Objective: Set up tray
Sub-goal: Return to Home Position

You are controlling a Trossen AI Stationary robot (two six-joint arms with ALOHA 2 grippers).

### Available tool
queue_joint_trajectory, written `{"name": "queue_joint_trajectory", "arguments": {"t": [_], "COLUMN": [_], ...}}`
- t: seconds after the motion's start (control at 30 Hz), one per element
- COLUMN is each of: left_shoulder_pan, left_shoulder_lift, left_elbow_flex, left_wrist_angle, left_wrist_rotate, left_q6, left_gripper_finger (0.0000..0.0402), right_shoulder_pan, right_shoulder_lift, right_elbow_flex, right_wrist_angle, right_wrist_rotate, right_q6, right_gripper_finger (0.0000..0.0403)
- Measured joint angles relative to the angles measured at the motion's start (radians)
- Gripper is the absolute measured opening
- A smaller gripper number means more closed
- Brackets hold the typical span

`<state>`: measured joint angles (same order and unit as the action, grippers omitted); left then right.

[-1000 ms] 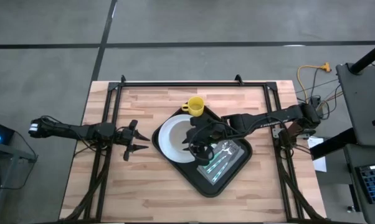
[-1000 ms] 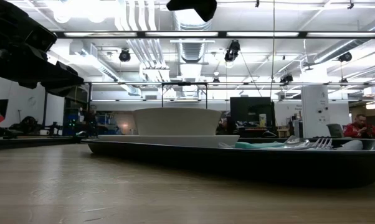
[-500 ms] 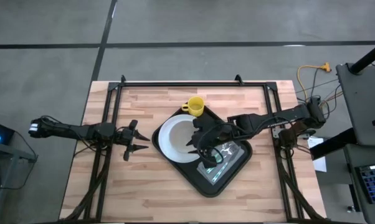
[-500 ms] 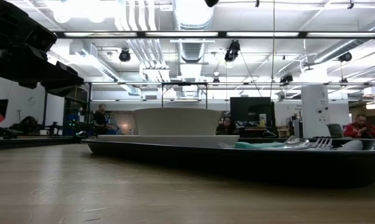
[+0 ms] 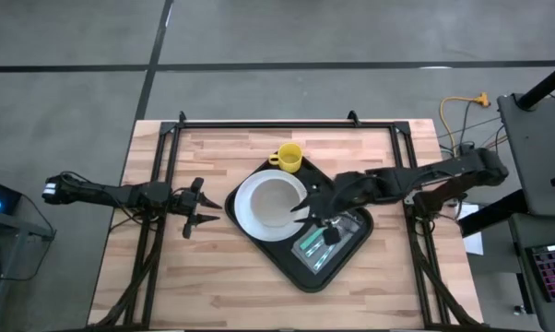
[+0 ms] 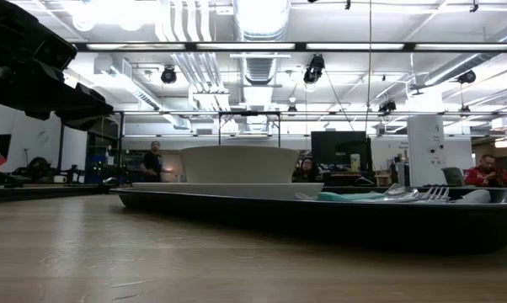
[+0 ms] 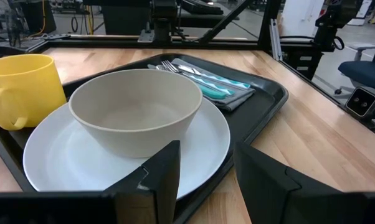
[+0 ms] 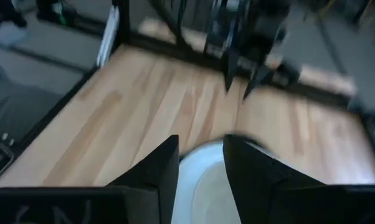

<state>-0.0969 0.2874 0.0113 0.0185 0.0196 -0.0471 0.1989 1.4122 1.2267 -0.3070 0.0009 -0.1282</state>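
The black tray (image 5: 301, 277) lies askew on the middle of the wooden table. A white plate (image 5: 245, 217) rests in it, with a beige bowl (image 5: 276, 198) standing upright on the plate. A yellow mug (image 5: 289, 157) stands in the tray's far corner. Cutlery on a folded napkin (image 5: 316, 242) lies in the tray's right part. My right gripper (image 5: 303, 210) hovers open above the tray at the bowl's right, with nothing between its fingers (image 8: 166, 168). My left gripper (image 5: 196, 207) waits open at the left, pointing at the tray (image 7: 268, 99).
Black frame rails (image 5: 259, 124) run along the table's far edge and down both sides. Bare wood (image 5: 213, 286) shows at the near left of the tray. People (image 6: 155, 160) stand and sit in the room beyond the table.
My right gripper has drawn back from above the bowl toward the table's right edge, rolling a little as it went. It has left the top of the low view. The bowl, plate and tray stay where they were.
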Motion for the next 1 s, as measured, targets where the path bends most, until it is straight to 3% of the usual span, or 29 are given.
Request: {"name": "queue_joint_trajectory", "arguments": {"t": [0.13,0.33,0.7,0.87,1.0], "left_shoulder_pan": [0.0,0.0,0.0,0.0,0.0], "left_shoulder_lift": [0.0,0.003,0.012,0.012,0.012], "left_elbow_flex": [0.0,0.0,0.0,0.0,0.0], "left_wrist_angle": [0.0,0.0,0.0,0.0,0.0], "left_wrist_rotate": [0.0,0.0,0.0,0.0,0.0], "left_q6": [0.0,0.0,0.0,0.0,0.0], "left_gripper_finger": [0.0136,0.0136,0.0136,0.0136,0.0136], "right_shoulder_pan": [0.0,0.0,0.0,-0.001,0.0], "right_shoulder_lift": [-0.092,-0.251,-0.46,-0.512,-0.578], "right_elbow_flex": [-0.136,-0.267,-0.355,-0.372,-0.484], "right_wrist_angle": [0.168,0.236,0.229,0.213,0.333], "right_wrist_rotate": [0.0,0.002,0.002,0.007,0.13], "right_q6": [-0.036,-0.018,0.271,0.198,0.119], "right_gripper_finger": [0.0118,0.0125,0.0115,0.0111,0.0113]}}
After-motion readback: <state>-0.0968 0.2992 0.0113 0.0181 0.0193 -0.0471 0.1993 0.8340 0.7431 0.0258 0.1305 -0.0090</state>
